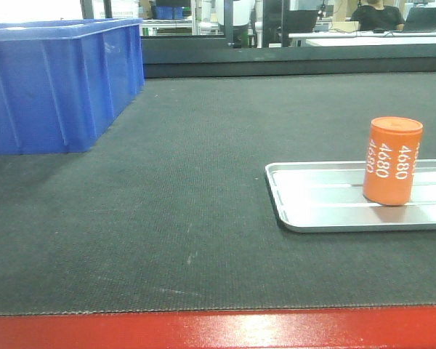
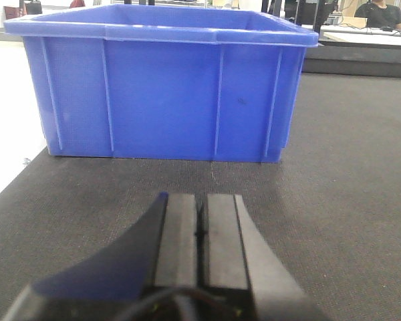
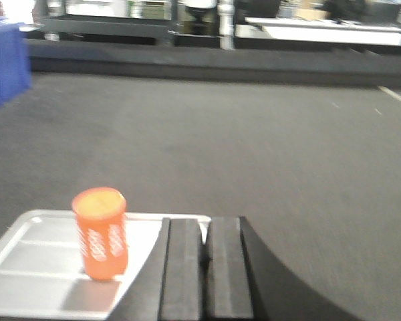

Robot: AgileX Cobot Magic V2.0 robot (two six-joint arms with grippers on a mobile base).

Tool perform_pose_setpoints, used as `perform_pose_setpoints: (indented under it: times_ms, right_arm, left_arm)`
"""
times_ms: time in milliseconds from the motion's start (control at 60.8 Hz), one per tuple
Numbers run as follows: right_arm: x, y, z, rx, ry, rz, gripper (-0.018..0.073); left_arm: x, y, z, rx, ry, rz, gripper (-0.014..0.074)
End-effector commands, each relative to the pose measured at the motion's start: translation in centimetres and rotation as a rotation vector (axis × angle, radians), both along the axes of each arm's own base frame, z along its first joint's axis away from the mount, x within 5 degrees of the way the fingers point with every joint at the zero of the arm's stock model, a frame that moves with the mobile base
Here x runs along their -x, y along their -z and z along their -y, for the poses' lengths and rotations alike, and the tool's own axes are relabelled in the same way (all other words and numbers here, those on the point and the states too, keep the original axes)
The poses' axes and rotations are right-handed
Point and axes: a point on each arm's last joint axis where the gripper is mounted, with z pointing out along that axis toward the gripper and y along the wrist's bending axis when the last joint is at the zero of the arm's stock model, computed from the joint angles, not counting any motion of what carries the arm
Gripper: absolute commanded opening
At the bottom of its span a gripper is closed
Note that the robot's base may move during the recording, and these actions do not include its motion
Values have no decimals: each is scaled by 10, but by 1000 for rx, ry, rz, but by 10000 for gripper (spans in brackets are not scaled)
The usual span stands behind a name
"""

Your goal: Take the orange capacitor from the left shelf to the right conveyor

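Both end effectors are clenched on nothing: the left end effector (image 2: 200, 231) faces the blue bin (image 2: 164, 87), the right end effector (image 3: 202, 267) hovers just beside the orange capacitor (image 1: 392, 161), which stands upright in the silver tray (image 1: 316, 211) on the right conveyor (image 1: 174, 211)

Low front view and both wrist views share the right conveyor (image 1: 167, 203).

- A tall blue plastic bin (image 1: 58, 83) blocks the far left of the dark textured conveyor belt (image 1: 189, 196).
- A shallow silver metal tray (image 1: 312, 207) occupies the right, an upright orange cylinder marked 4680 (image 1: 391, 161) standing in it.
- Bare belt lies between them.
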Motion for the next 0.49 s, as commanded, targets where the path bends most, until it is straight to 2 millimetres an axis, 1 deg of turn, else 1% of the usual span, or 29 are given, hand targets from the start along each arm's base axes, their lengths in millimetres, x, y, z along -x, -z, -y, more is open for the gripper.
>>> perform_pose_setpoints:
  times_ms: [0,115,263,477]
  right_arm:
    - [4,2,1,-5,27,144,53]
    - [0,21,2,-5,34,157,53]
    - [-3,36,3,-38,42,183,53]
    - [-3,37,3,-46,41,178,53]
  left_arm:
    - [1,-10,-1,9,-8,104,-127]
    - [1,-10,-1,9,-8,104,-127]
    - [1,-10,-1,9,-8,102,-127]
    - [1,-10,-1,9,-8,102,-127]
